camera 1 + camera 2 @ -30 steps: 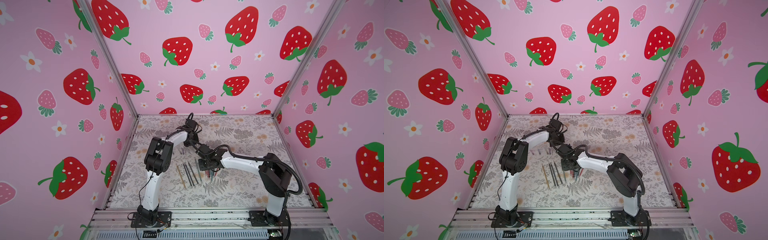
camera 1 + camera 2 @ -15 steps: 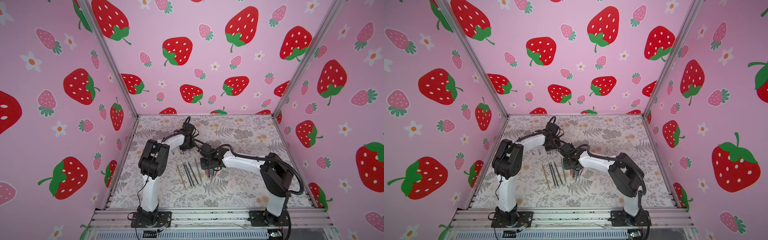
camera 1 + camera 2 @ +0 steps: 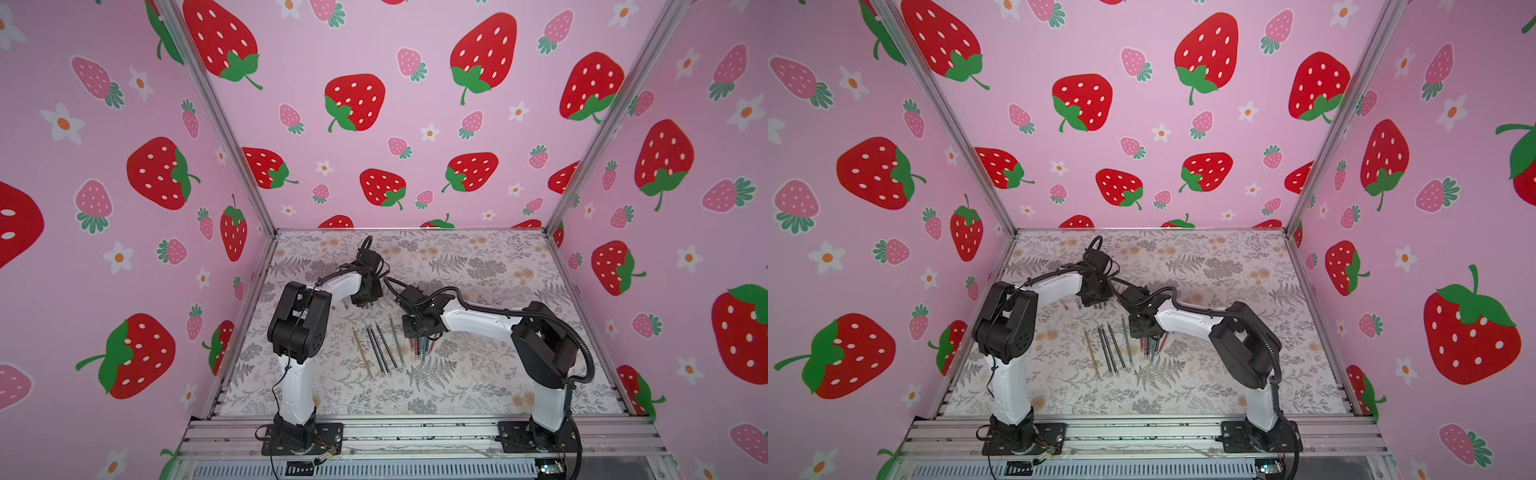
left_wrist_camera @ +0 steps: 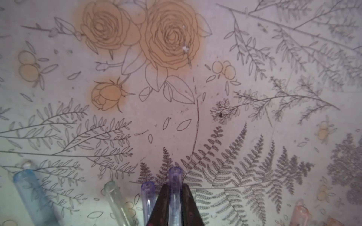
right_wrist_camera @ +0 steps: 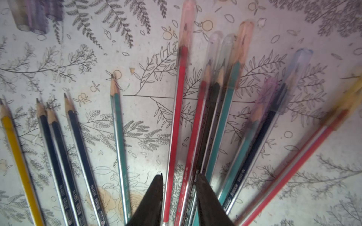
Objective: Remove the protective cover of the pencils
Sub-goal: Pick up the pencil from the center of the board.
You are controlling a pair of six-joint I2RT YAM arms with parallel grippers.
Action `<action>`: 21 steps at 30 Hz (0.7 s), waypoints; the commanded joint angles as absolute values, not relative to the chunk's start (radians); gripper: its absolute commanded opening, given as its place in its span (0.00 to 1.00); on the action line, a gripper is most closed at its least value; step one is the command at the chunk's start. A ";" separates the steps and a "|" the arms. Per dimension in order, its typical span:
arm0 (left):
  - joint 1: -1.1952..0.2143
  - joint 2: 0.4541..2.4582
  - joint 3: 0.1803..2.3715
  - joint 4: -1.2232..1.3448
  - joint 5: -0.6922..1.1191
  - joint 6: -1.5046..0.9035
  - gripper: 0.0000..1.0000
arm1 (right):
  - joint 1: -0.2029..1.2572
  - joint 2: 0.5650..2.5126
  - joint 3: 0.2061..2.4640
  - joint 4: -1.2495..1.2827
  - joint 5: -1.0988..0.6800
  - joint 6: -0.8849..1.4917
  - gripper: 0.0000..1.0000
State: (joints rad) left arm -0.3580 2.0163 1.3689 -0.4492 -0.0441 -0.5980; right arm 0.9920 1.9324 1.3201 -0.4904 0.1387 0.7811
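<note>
The left gripper (image 4: pixel 175 185) is clamped on a clear purple cap (image 4: pixel 175 175), which sticks out past its fingertips just above the surface (image 4: pixel 254 121). Around it at least 4 loose caps lie on the floral print: a blue one (image 4: pixel 31 189), a colourless one (image 4: pixel 114 197), another purple one (image 4: pixel 147 195) and a pink one (image 4: pixel 299 213).

Compared with 1 second ago, the left arm has shifted a little toward its own side and back toward its base. In both top views its gripper (image 3: pixel 368 303) now sits apart from the right gripper (image 3: pixel 419 334).

The right gripper (image 5: pixel 179 175) has hardly moved over that second. It hangs over the capped pencils (image 5: pixel 221 109), a fanned, blurred bundle of red, black and teal ones near the middle of the surface. Its fingers stand a little apart with 2 or 3 of these pencils between them. Whether they pinch them I cannot tell.

On the left arm's side of the bundle, 5 bare pencils (image 5: pixel 117 125) lie in a row on the surface: 1 yellow, 3 dark and 1 teal. Their sharpened tips point away from the arms' bases. They lie in the same places as 1 second ago.
</note>
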 commanded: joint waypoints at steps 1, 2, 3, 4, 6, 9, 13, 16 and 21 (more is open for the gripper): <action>-0.353 1.999 1.358 -0.451 -0.059 -0.603 0.16 | 0.986 1.971 1.370 -0.544 0.149 0.766 0.31; -0.352 2.000 1.358 -0.449 -0.055 -0.601 0.17 | 0.985 1.978 1.380 -0.550 0.150 0.760 0.31; -0.351 2.001 1.359 -0.449 -0.053 -0.601 0.17 | 0.983 1.983 1.385 -0.552 0.150 0.758 0.31; -0.350 2.002 1.359 -0.449 -0.051 -0.602 0.18 | 0.982 1.992 1.393 -0.555 0.149 0.754 0.30; -0.349 2.003 1.359 -0.446 -0.046 -0.601 0.19 | 0.979 2.013 1.418 -0.572 0.150 0.745 0.28; -0.347 2.002 1.358 -0.445 -0.044 -0.601 0.21 | 0.975 2.035 1.443 -0.588 0.152 0.738 0.28; -0.346 1.994 1.352 -0.443 -0.046 -0.602 0.23 | 0.973 2.054 1.472 -0.607 0.155 0.725 0.25; -0.346 1.985 1.347 -0.441 -0.045 -0.602 0.24 | 0.973 2.069 1.486 -0.616 0.156 0.722 0.25; -0.345 1.977 1.346 -0.440 -0.038 -0.601 0.25 | 0.972 2.084 1.490 -0.623 0.155 0.730 0.25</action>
State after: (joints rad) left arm -0.3504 2.0109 1.3552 -0.4297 -0.0406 -0.5980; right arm 0.9768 2.0594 1.4708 -0.5808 0.1410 0.7292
